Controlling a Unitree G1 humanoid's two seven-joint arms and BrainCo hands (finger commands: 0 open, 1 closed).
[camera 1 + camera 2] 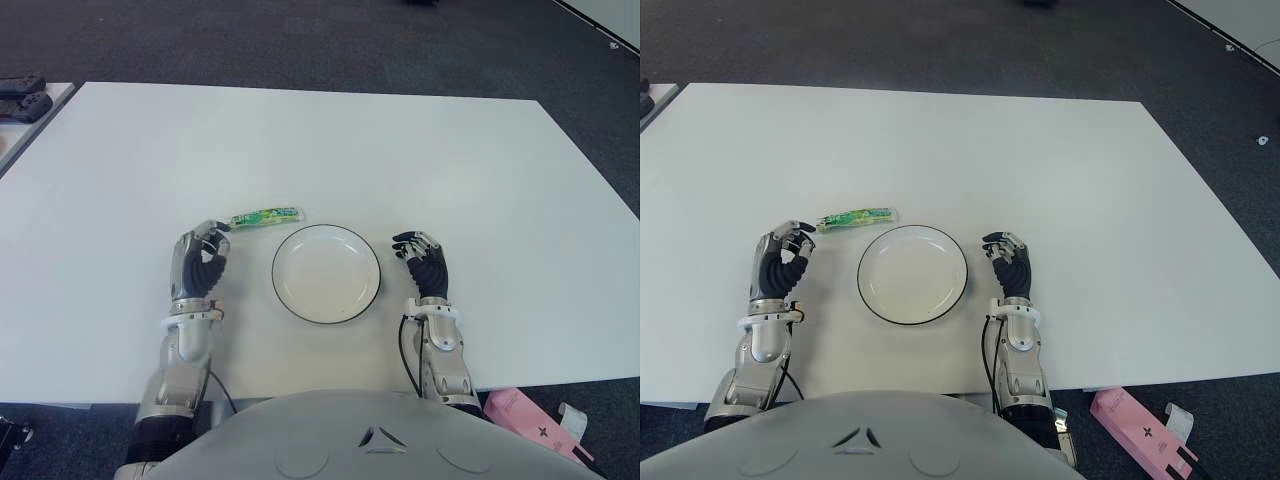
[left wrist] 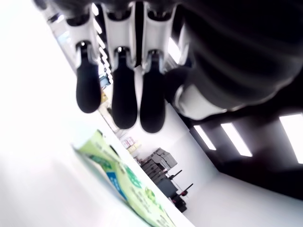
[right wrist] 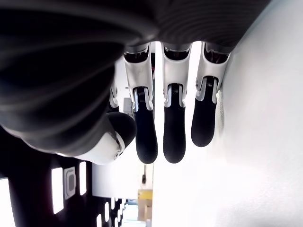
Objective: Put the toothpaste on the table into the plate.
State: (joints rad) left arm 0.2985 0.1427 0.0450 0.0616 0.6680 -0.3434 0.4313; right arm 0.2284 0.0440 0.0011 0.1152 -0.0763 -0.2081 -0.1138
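Observation:
A green toothpaste tube [image 1: 265, 215] lies flat on the white table [image 1: 400, 160], just beyond the upper-left rim of a white plate with a dark rim [image 1: 374, 271]. My left hand [image 1: 200, 256] shows left of the plate, its fingertips a short way from the tube's near end; in the left wrist view the tube [image 2: 128, 187] lies just past the relaxed fingers [image 2: 124, 101], which hold nothing. My right hand [image 1: 423, 262] shows right of the plate, fingers loosely spread and holding nothing.
Dark controllers [image 1: 22, 97] lie on a side table at the far left. A pink box [image 1: 530, 421] sits on the floor at the lower right, below the table's front edge. Dark carpet surrounds the table.

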